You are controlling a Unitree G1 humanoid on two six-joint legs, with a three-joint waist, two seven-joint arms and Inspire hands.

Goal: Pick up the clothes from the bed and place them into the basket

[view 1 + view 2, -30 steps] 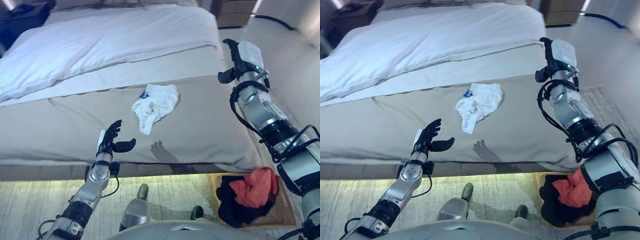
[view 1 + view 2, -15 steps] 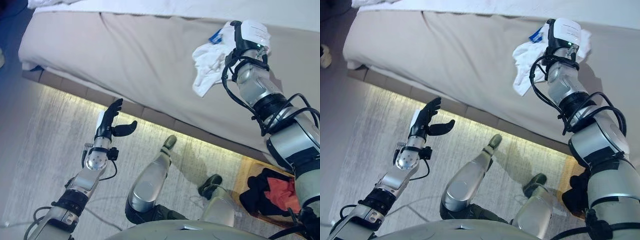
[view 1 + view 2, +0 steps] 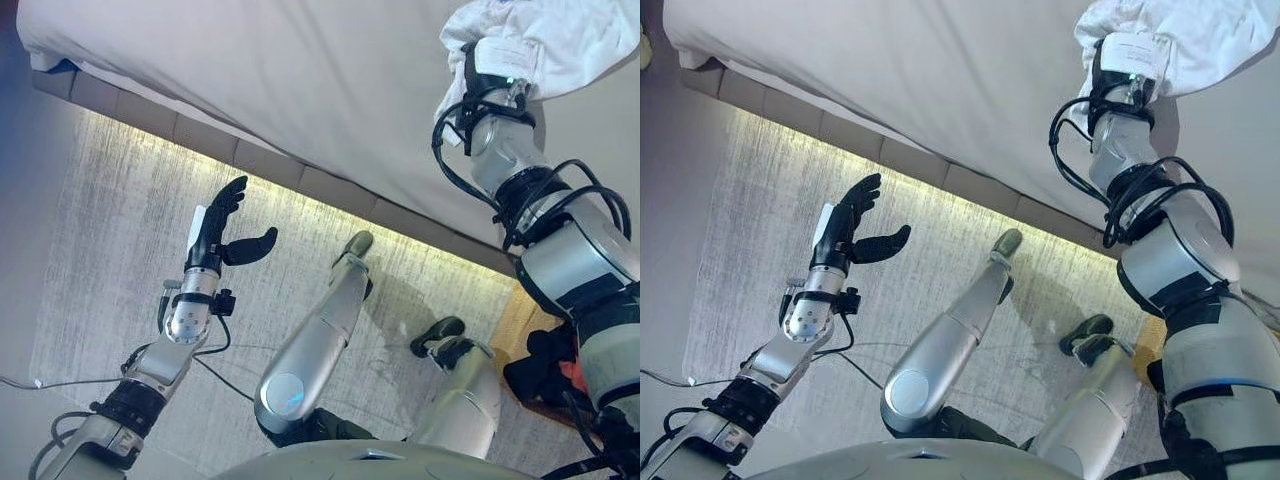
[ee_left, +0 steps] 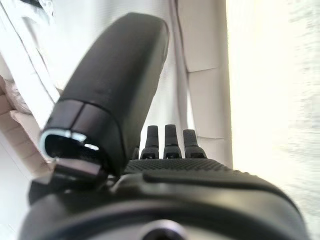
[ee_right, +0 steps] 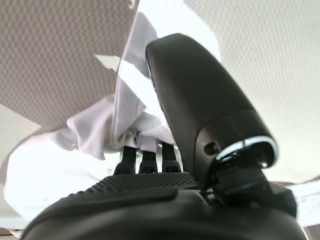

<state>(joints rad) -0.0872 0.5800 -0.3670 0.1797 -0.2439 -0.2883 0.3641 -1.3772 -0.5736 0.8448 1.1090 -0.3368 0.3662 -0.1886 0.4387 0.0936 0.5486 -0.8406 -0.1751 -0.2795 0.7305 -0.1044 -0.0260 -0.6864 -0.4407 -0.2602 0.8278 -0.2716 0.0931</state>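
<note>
A white garment (image 3: 575, 35) lies bunched on the beige bed (image 3: 300, 70), at the upper right of the eye views. My right hand (image 3: 497, 62) reaches up from the right and rests against the garment's near edge. In the right wrist view the hand (image 5: 140, 200) pushes into the white cloth (image 5: 50, 165), which folds over its tips. My left hand (image 3: 222, 235) is open and empty, held over the floor in front of the bed, apart from it. The basket (image 3: 515, 320) shows partly at the lower right, with dark clothes (image 3: 545, 360) in it.
The bed's lit lower edge (image 3: 250, 160) runs across the view above a pale grey rug (image 3: 90, 250). The basket stands on the floor by the bed's right corner, below my right arm.
The camera has tipped down and moved, so the whole picture has shifted. My right hand has come from beside the bed onto the white garment. My left hand stays open.
</note>
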